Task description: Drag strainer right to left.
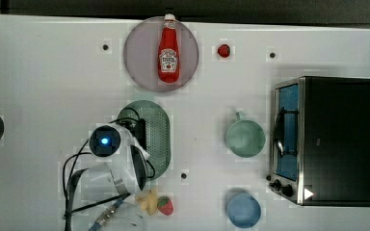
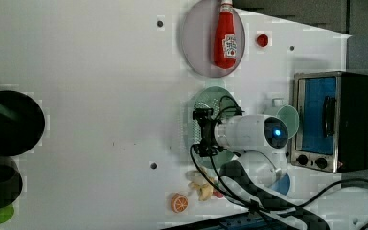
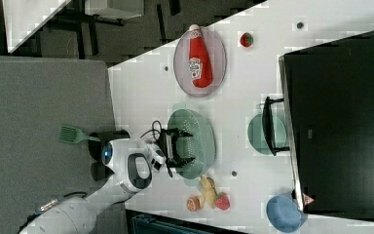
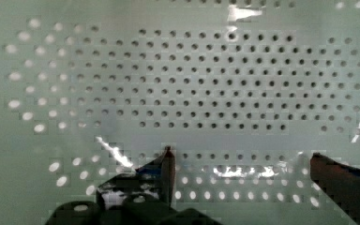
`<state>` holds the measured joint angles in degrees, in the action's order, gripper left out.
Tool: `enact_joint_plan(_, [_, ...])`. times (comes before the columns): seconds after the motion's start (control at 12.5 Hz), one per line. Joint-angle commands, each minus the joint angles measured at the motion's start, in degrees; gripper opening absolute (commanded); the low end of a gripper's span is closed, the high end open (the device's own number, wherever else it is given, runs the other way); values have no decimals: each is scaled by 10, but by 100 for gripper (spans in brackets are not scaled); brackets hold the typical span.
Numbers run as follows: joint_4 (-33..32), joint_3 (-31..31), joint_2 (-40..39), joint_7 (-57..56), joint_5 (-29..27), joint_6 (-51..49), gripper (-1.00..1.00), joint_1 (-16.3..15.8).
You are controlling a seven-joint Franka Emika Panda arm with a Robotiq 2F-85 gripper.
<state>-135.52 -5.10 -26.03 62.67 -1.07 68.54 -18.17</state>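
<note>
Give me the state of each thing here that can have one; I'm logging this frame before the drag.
strainer: upright on the table, gripper inside it.
gripper: open, fingers spread over the perforated floor.
ketchup bottle: lying on its side on the round plate, cap on.
toaster oven: door shut.
green cup: upright, empty.
blue bowl: upright, empty.

Claw [image 3: 185, 146] inside strainer [image 3: 199, 134], ketchup bottle [image 1: 168, 50] on plate [image 1: 137, 53]

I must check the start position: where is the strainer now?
In the top view, the strainer lies near the table's middle, below the ketchup plate, left of the green cup.
</note>
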Motion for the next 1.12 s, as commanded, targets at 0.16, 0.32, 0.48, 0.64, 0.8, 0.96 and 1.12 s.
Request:
enact_joint_plan(0.16, [54,-6,-19,34,-31,-23,100,-47])
enact_joint_plan(0.32, [76,-6,-28,35,-48,-38,100,-67])
enact_joint_plan(0.48, [99,-6,-38,47,-66,-44,100,-87])
enact_joint_plan(0.64, [118,-6,-47,70,-72,-48,100,-107])
enact_joint_plan(0.8, [134,-6,-56,97,-74,-48,100,-126])
enact_joint_plan(0.96, [150,-5,-66,109,-75,-48,100,-140])
enact_joint_plan(1.12, [167,-5,-74,112,-76,-52,100,-150])
